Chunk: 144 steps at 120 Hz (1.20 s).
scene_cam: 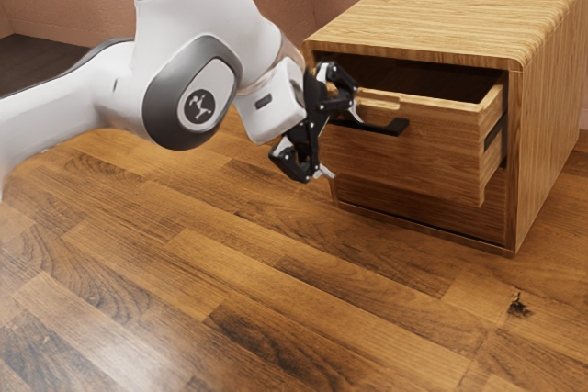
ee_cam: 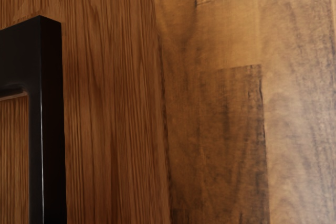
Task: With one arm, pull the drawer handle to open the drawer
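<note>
A light wooden cabinet (scene_cam: 542, 89) stands on the floor at the exterior view's right. Its upper drawer (scene_cam: 413, 149) is slid partway out of the body, leaving a dark gap above it. A black bar handle (scene_cam: 384, 126) sits on the drawer front. My gripper (scene_cam: 335, 140) is at the handle's left end, open, its fingers spread one above the other. The upper finger (scene_cam: 347, 106) lies against the handle's end. The lower finger hangs free in front of the drawer face. In the wrist view the black handle (ee_cam: 47, 119) runs close along the drawer front (ee_cam: 110, 103).
A dark wooden plank floor (scene_cam: 276, 300) surrounds the cabinet, with open room in front of the drawer. A small dark mark (scene_cam: 518, 306) lies on the floor near the cabinet's front corner. A brownish wall runs behind.
</note>
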Motion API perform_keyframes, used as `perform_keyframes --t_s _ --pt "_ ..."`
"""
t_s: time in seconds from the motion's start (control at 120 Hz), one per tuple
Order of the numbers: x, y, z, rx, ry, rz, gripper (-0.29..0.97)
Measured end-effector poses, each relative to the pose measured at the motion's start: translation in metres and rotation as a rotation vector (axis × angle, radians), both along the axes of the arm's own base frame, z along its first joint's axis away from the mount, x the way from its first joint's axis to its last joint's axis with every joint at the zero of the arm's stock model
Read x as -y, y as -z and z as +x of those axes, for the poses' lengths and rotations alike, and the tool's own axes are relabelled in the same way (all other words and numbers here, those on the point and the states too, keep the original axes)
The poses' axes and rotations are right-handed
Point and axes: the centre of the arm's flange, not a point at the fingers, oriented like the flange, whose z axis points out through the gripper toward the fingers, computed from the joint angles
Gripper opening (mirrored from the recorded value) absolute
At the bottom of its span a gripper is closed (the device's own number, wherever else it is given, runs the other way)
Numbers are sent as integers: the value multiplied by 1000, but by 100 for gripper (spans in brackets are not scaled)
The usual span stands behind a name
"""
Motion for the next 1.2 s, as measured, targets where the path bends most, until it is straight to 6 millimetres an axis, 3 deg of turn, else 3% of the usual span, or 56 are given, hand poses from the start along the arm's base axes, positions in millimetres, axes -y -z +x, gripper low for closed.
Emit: perform_keyframes --t_s 0.192,0.75,1.025,1.2 --pt "1 7 -17 -17 -2 0 69" --pt "24 8 -57 -33 24 -23 66" --pt "21 4 -76 -29 15 -20 62" --pt "20 12 -85 -45 11 -14 67"
